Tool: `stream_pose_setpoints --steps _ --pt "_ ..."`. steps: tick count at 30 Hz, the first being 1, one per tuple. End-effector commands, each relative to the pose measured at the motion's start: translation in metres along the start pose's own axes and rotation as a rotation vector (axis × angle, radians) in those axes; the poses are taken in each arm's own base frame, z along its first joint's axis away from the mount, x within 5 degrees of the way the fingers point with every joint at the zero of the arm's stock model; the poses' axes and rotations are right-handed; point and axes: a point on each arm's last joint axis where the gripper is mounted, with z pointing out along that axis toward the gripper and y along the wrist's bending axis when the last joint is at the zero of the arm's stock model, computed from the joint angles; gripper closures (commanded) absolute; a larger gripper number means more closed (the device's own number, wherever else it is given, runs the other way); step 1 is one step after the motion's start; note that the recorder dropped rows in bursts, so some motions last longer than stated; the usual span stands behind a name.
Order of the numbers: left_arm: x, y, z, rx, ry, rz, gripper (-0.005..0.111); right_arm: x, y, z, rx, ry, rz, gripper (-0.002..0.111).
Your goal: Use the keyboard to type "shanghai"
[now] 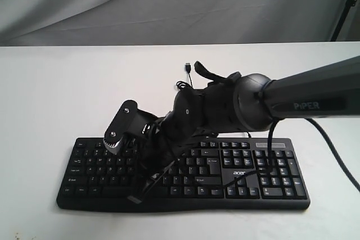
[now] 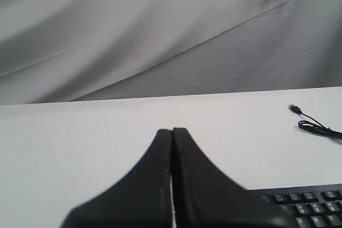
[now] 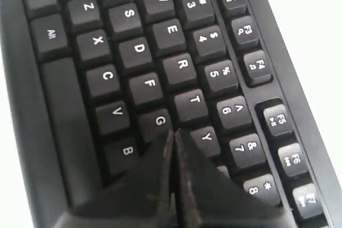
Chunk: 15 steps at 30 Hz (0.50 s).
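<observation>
Black keyboard (image 1: 90,172) partly behind right arm (image 1: 315,91)

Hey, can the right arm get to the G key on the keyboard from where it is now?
Probably yes: the right pincer is shut, its tip right next to the G key, with nothing between them.

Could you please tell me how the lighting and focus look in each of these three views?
Exterior view: soft, even light, with the white table nearly washed out and the dark right arm losing detail. Left wrist view: the shut left gripper is a dark blur close to the lens. Right wrist view: the keyboard legends are readable though slightly soft, and the right gripper is blurred.
</observation>
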Motion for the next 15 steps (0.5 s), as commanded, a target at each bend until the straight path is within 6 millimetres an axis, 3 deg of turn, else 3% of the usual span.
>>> stream_pose_setpoints --steps 1,7,15 --pt "0.0 0.0 0.0 0.007 -0.007 -0.002 0.107 -0.022 -0.002 -0.009 -0.018 -0.038 -0.023 0.108" --pt "0.0 0.0 0.0 0.007 -0.007 -0.002 0.107 -0.055 0.006 -0.007 -0.021 -0.098 -0.087 0.108" --pt "0.0 0.0 0.0 0.007 -0.007 -0.002 0.107 -0.079 0.011 0.031 -0.111 -0.068 -0.13 0.108"
